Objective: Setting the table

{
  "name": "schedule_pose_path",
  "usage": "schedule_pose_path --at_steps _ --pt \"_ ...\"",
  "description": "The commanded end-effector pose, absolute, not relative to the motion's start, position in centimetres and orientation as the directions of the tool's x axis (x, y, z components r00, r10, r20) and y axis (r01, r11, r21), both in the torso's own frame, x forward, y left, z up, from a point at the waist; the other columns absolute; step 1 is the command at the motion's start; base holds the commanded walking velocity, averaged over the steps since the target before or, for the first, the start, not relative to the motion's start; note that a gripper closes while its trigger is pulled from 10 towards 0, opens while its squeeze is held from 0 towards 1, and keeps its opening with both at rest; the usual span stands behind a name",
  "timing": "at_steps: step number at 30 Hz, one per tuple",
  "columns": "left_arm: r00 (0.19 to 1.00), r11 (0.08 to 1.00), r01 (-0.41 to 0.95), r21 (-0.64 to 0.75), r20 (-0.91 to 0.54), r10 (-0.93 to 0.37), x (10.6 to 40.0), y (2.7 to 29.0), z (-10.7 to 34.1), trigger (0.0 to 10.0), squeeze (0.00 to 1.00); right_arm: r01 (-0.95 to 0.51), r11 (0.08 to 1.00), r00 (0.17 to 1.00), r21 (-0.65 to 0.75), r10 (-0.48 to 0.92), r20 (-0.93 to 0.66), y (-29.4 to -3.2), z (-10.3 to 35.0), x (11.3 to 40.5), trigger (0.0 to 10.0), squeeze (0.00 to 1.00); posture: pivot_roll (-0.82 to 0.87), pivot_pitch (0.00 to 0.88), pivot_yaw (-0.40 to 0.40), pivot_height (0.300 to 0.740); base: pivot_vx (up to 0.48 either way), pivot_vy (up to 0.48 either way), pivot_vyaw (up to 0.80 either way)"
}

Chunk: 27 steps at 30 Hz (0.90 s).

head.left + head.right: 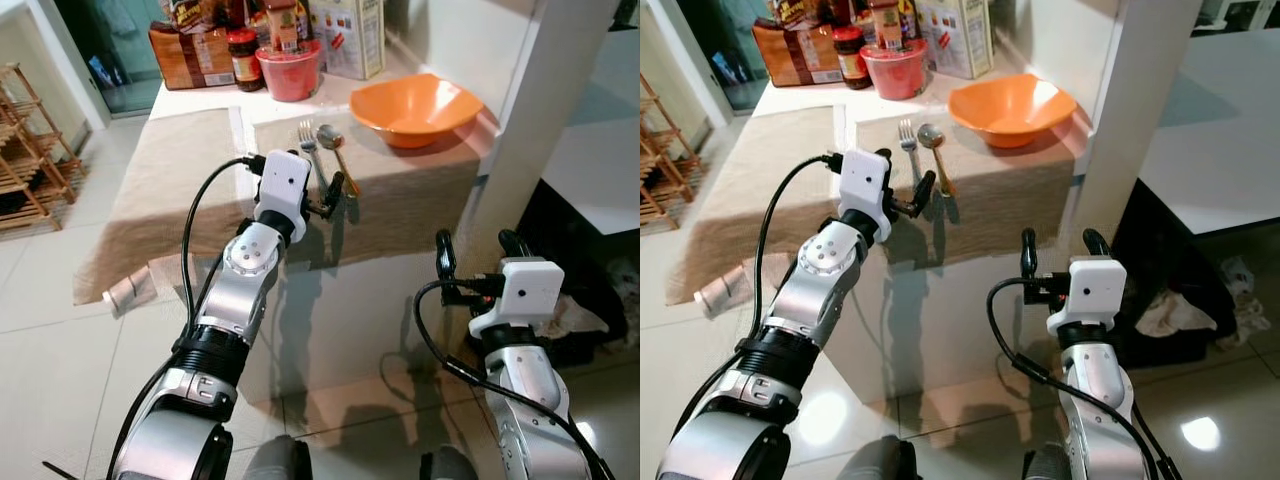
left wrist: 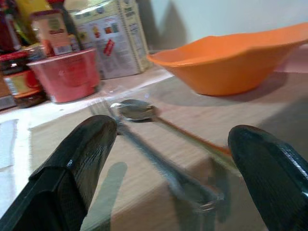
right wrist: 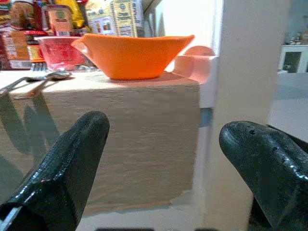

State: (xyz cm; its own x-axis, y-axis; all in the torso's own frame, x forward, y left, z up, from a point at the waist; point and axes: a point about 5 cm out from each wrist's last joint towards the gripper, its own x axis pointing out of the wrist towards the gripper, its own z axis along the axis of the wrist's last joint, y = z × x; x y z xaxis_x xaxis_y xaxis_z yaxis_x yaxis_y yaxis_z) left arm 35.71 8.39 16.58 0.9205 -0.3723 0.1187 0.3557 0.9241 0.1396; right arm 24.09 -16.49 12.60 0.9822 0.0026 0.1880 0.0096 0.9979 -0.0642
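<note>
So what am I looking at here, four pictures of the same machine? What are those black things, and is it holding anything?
It is a humanoid robot with two silver arms. Two pictures come from cameras on its head, looking down; two from cameras on its wrists. The black things are each claw's fingers. The left claw is open, raised at the table edge by a fork and spoon lying side by side on a beige cloth. An orange bowl sits beyond them. The right claw is open, lower down in front of the table. Neither holds anything.
</note>
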Motion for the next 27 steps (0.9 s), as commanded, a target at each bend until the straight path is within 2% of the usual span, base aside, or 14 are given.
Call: schedule_pose_path --at_steps 1,7,27 --pt "0.919 0.923 0.356 0.147 0.124 -0.375 35.7 8.5 16.8 10.0 0.0 0.003 0.998 0.978 -0.063 0.01 0.206 -16.4 12.9 24.3 10.0 0.0 -0.03 0.0 0.123 0.705 0.0 0.0 0.0" --pt "0.914 0.919 0.365 0.152 0.128 -0.384 35.7 8.3 16.8 10.0 0.0 0.004 0.998 0.978 -0.069 0.011 0.208 -16.5 12.8 24.3 10.0 0.0 -0.03 0.0 0.127 0.74 0.0 0.0 0.0" --pt "0.901 0.903 0.394 0.168 0.124 -0.416 36.7 7.9 17.6 10.0 0.0 0.046 0.995 0.975 -0.089 -0.026 0.222 -16.7 12.6 23.7 10.0 0.0 -0.06 0.0 0.158 0.74 0.0 0.0 0.0"
